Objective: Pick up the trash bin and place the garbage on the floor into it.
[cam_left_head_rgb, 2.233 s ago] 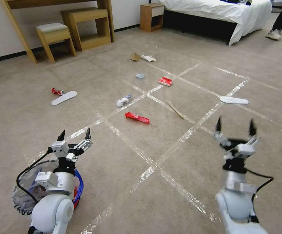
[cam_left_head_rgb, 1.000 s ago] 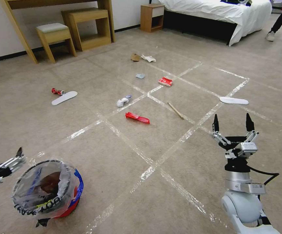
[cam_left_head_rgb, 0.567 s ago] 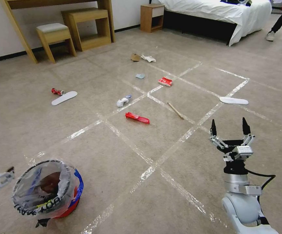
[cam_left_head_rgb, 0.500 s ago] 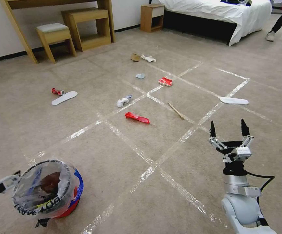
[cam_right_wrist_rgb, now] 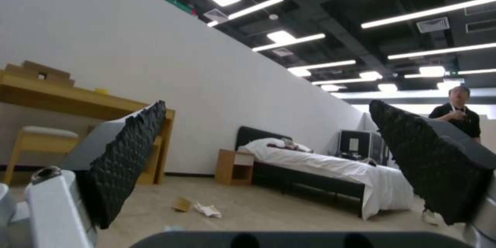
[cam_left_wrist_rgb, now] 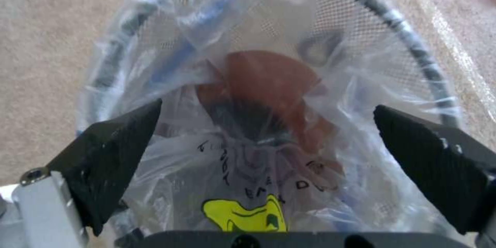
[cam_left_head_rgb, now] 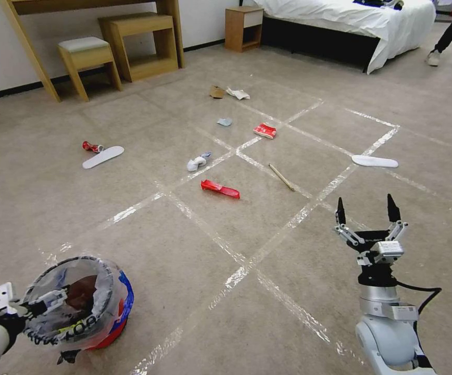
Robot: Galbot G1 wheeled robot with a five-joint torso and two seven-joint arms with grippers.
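The trash bin (cam_left_head_rgb: 88,304), a mesh basket lined with a clear printed bag, stands on the floor (cam_left_head_rgb: 195,250) at the lower left. My left gripper (cam_left_head_rgb: 46,304) is open at its left rim. In the left wrist view the fingers (cam_left_wrist_rgb: 111,151) spread to either side of the bag over the bin (cam_left_wrist_rgb: 289,97). My right gripper (cam_left_head_rgb: 366,207) stands open and upright at the lower right, holding nothing. Garbage lies ahead: a red wrapper (cam_left_head_rgb: 220,188), a wooden stick (cam_left_head_rgb: 281,177), white paper (cam_left_head_rgb: 196,163), another red wrapper (cam_left_head_rgb: 265,130), pale-blue paper (cam_left_head_rgb: 224,121) and a cardboard scrap (cam_left_head_rgb: 216,91).
Two white insoles (cam_left_head_rgb: 103,157) (cam_left_head_rgb: 375,161) lie on the carpet, a red crushed piece (cam_left_head_rgb: 92,147) beside the left one. A wooden desk and stool (cam_left_head_rgb: 88,60) stand at the back left, a bed (cam_left_head_rgb: 351,18) at the back right. Shiny tape lines cross the carpet.
My left arm swung off the bin to the left, dropped low and came back with its open fingers at the bin's left rim. The right gripper sank slightly toward me.
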